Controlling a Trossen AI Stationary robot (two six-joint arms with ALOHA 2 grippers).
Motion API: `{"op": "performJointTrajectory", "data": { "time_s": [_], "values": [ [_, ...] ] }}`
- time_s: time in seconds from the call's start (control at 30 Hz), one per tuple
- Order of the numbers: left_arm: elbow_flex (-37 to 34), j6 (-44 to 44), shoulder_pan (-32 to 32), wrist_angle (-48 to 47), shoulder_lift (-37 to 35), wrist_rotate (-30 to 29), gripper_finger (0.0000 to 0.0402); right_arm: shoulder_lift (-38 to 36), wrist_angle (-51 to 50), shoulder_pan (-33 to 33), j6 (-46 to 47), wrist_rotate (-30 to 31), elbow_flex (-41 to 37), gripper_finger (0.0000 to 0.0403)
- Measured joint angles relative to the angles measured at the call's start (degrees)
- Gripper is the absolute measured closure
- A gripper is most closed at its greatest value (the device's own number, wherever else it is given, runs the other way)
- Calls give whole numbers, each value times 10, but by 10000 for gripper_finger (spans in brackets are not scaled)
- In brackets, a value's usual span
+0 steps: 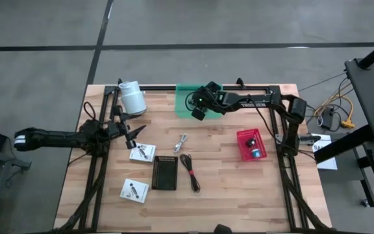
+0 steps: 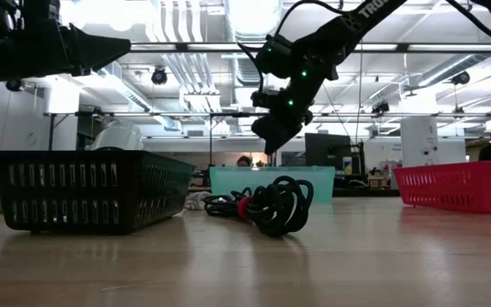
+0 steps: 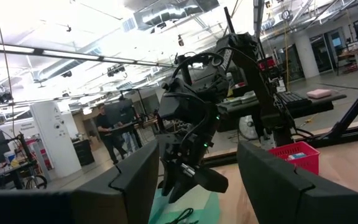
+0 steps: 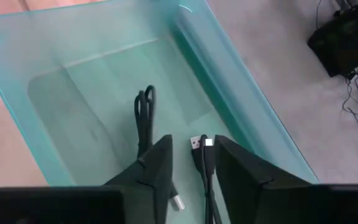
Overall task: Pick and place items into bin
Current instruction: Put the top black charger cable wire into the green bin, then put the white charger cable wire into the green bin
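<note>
Right wrist view: right hand [image 4: 192, 163] over the teal bin [image 4: 241, 106], a black USB cable [image 4: 202, 155] let go below its opening fingers.
Risk, as judged: little; the cable is let go over the bin's middle, well clear of the walls. A second black cable [image 4: 144, 115] already lies inside. Left hand [image 1: 130, 139] hangs spread above the counter [image 1: 226, 188], beside a white card [image 1: 141, 152]; red-black cable [image 1: 189, 171] remains out.

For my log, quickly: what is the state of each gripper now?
Left gripper: open, holding nothing, above the table near the white roll.
Right gripper: over the green bin, opening to let go of a black cable.
</note>
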Motion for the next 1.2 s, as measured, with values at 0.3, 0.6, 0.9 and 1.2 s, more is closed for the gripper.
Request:
{"op": "performJointTrajectory", "data": {
  "time_s": [0.3,0.6,0.9,1.2],
  "values": [
    [0,0,0,0,0,0,201,0,21,4,-61,-90,0,259],
    [0,0,0,0,0,0,201,0,27,10,-201,-569,-3,267],
    [0,0,0,0,0,0,201,10,37,56,-336,-631,-14,268],
    [0,0,0,0,0,-1,201,33,61,78,-313,-497,-12,212]
  ]
}}
